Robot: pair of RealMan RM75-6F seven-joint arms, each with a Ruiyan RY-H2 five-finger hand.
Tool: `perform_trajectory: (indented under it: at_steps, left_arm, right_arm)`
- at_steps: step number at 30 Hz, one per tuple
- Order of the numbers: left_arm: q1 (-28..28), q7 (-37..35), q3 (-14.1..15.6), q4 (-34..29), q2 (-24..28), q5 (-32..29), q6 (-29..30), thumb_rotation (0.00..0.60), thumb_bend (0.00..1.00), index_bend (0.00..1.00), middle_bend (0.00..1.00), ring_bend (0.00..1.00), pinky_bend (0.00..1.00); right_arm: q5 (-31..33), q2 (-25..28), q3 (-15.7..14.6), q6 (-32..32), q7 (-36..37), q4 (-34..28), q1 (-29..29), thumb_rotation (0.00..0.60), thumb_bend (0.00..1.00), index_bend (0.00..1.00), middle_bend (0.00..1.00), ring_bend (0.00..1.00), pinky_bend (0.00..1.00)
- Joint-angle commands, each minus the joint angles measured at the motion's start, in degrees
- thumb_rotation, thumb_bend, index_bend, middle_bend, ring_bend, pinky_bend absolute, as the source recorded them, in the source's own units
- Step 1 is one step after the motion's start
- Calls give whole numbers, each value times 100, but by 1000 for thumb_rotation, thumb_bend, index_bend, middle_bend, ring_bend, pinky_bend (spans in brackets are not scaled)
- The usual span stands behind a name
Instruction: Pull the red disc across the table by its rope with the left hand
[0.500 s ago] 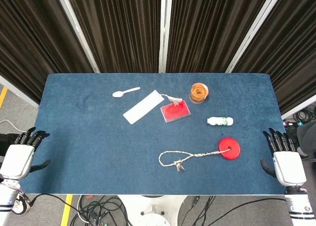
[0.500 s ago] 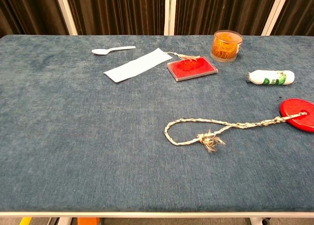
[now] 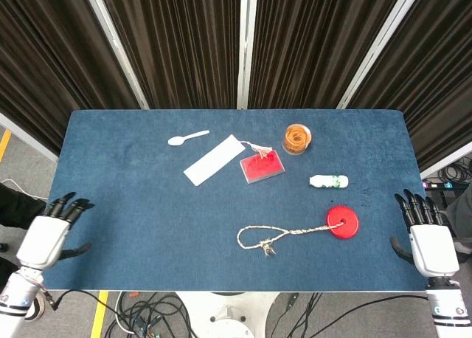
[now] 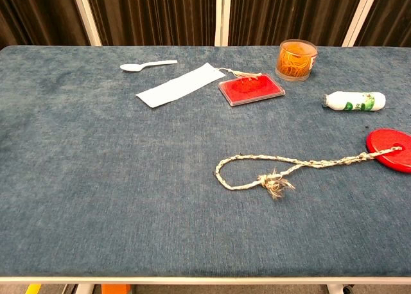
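A red disc (image 3: pixel 342 222) lies flat on the blue table toward the right; in the chest view the red disc (image 4: pixel 390 149) sits at the right edge. A pale braided rope (image 3: pixel 284 236) runs left from its centre hole and ends in a loop with a frayed knot (image 4: pixel 275 184). My left hand (image 3: pixel 49 234) hovers just off the table's left edge, fingers spread, holding nothing, far from the rope. Beyond the right edge my right hand (image 3: pixel 428 240) is also empty with fingers apart. Neither hand shows in the chest view.
Farther back on the blue table (image 3: pixel 133 205) lie a white plastic spoon (image 3: pixel 186 138), a white paper strip (image 3: pixel 214 159), a red flat case (image 3: pixel 262 166), a clear cup of orange bands (image 3: pixel 296 139) and a small white bottle (image 3: pixel 329 181) on its side.
My left hand has shifted right and slightly down, closer to the table's left edge. The right hand stayed in place. Disc and rope lie unchanged.
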Motion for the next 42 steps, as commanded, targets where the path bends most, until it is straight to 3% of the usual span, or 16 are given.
perform_trajectory:
  at_steps: [1, 8, 16, 30, 42]
  left_arm:
    - [-461, 51, 98, -81, -212, 493, -447, 600, 123, 222, 210, 85, 191]
    - [-1321, 172, -8, -216, -829, 791, -1415, 600, 123, 222, 210, 85, 190]
    - [-2271, 129, -214, 42, -1690, 839, -2337, 600, 123, 222, 210, 85, 190]
    - [-3374, -414, -272, 1014, -2934, 757, -2992, 600, 133, 209, 214, 85, 190]
    - [-3806, -654, -166, 1832, -3355, 502, -3193, 600, 142, 208, 229, 85, 189]
  right_arm:
    - [50, 23, 9, -6, 22, 30, -14, 600, 195, 0, 0, 0, 0]
    - [137, 45, 46, 11, 117, 70, -37, 600, 195, 0, 0, 0, 0]
    - [226, 88, 105, 60, 369, 164, -75, 600, 195, 0, 0, 0, 0]
    - [231, 168, 117, 180, 668, 302, -180, 600, 195, 0, 0, 0, 0]
    - [248, 200, 199, 318, 788, 363, -225, 600, 195, 0, 7, 0, 0]
